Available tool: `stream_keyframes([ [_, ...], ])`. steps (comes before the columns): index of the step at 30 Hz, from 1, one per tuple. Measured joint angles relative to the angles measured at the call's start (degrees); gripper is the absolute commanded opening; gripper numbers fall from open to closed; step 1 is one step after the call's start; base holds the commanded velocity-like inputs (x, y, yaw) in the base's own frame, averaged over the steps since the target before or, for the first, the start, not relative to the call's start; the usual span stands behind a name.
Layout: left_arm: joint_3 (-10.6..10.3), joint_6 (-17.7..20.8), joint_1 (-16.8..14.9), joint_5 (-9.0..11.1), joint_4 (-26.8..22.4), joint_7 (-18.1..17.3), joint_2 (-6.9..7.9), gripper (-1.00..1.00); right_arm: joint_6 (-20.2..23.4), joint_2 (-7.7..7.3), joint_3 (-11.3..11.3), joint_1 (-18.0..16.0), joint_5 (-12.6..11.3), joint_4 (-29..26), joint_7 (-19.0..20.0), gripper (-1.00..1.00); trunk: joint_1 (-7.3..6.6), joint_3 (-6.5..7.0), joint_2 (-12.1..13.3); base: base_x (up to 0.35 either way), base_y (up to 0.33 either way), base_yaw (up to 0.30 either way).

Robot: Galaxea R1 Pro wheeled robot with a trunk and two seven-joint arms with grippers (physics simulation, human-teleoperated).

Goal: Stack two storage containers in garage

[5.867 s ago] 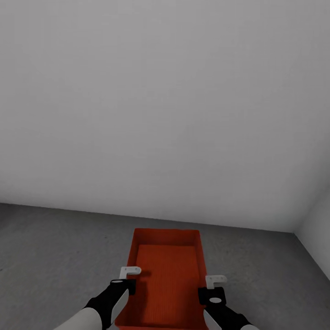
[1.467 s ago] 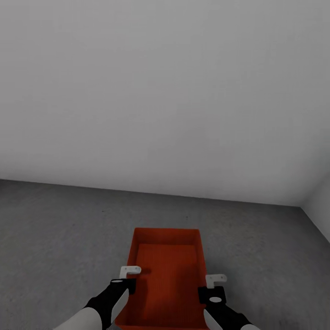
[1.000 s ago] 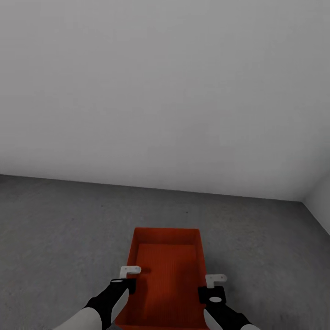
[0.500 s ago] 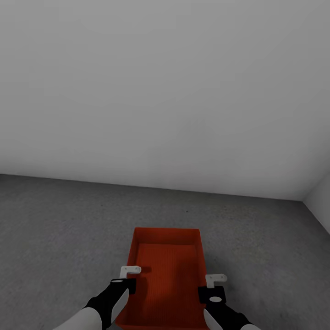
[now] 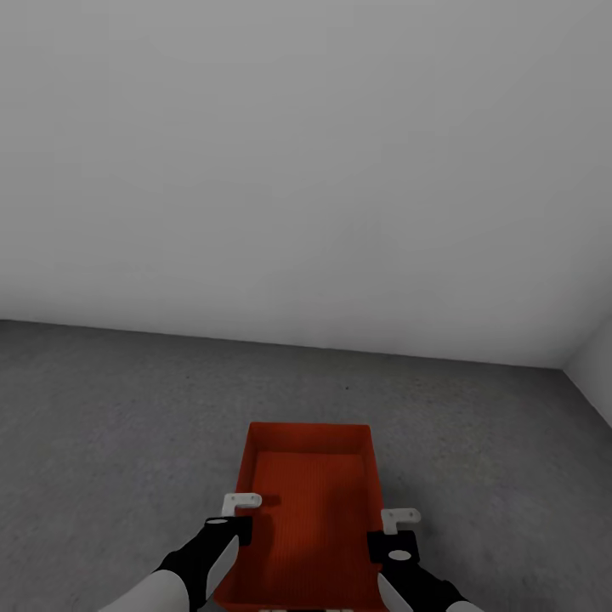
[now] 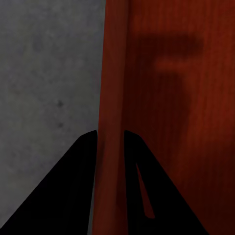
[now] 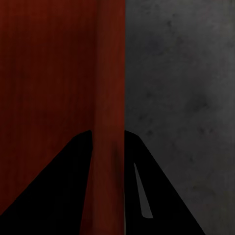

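Note:
One orange-red storage container [image 5: 311, 501] hangs in front of me over the grey concrete floor [image 5: 110, 425] of the garage, held by both arms. My left gripper [image 5: 239, 520] is shut on its left wall [image 6: 111, 147], black fingers [image 6: 68, 191] on either side of the rim. On the opposite side my right gripper [image 5: 387, 534] is shut on the right wall [image 7: 108, 147], fingers [image 7: 161, 196] straddling it. The bin is empty, its ribbed bottom in plain sight.
A plain white wall [image 5: 306, 170] rises ahead, and a second white wall [image 5: 595, 357] meets it at the right corner. Grey concrete stretches to both sides of the bin.
The wall's foot has slid upward in the picture and more concrete shows ahead: the camera has moved. The container and both grippers keep their place relative to me.

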Motion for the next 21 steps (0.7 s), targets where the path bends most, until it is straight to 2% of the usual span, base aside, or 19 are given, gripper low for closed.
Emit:
stream_keyframes([
  [14, 0.0, 0.0, 0.0, 0.0, 0.0, 0.0, -0.01, -1.00, 0.0, -0.02, 0.0, 0.0, 0.0, -0.1, 0.0, -1.00, 0.00, -1.12, 0.0, 0.000, 0.000, 0.000],
  [21, 0.0, -0.1, 0.0, 0.0, 0.0, 0.1, -0.04, -1.00, 0.0, -0.06, 0.0, 0.0, 0.0, -0.1, 0.0, -1.00, 0.00, -1.24, 0.0, 0.000, 0.000, 0.000],
])
